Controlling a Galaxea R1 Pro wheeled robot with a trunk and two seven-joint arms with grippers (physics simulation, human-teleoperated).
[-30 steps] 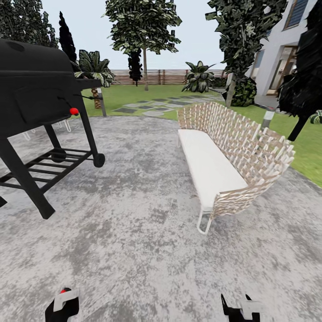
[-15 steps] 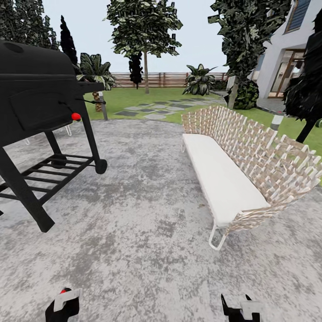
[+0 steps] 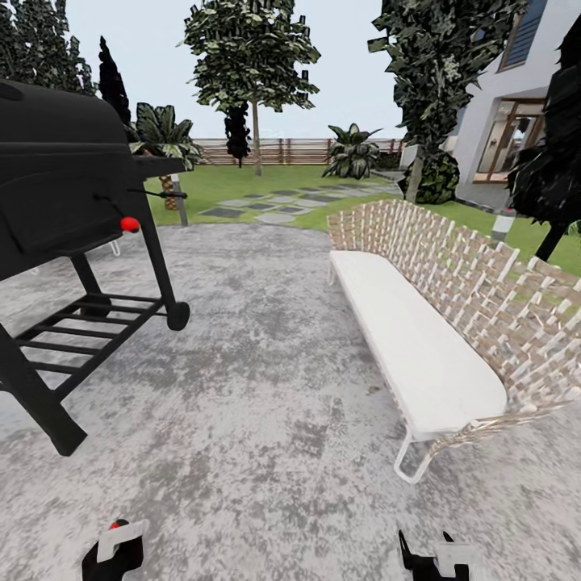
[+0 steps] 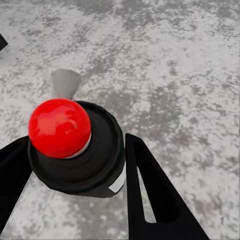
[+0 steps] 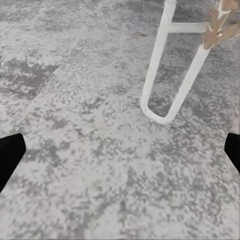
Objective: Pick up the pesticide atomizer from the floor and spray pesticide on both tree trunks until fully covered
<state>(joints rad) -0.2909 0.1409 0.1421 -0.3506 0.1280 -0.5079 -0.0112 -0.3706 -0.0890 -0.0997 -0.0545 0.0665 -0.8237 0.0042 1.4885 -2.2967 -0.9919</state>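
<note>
The step in hand looked like the carry: the pesticide atomizer (image 4: 75, 150) was already off the floor (image 3: 266, 387), clenched between the black fingers of the left gripper (image 3: 113, 553), its glossy red ball cap (image 4: 59, 127) topping a squat, dark, round body with a pale nozzle jutting out behind it; the right gripper (image 3: 434, 557) hung spread wide and empty (only its two black fingertips (image 5: 11, 155) showed at the sides of its wrist view, with rough paving between them).

Judging from this, the next move called for rolling across the paving, between the grill (image 3: 64, 202) and the wicker bench (image 3: 452, 315), out towards the lawn, where one tree (image 3: 252, 64) rose on a thin pale trunk near the fence (image 3: 298, 150) and another tree (image 3: 440, 64) stood beyond the bench's far end.

The floor was mottled grey, gritty like concrete, with a curved far edge; the bench had a woven tan back, a smooth white cushion and looped white tube legs (image 5: 167, 75); the grill was matte black with a slatted lower shelf.
</note>
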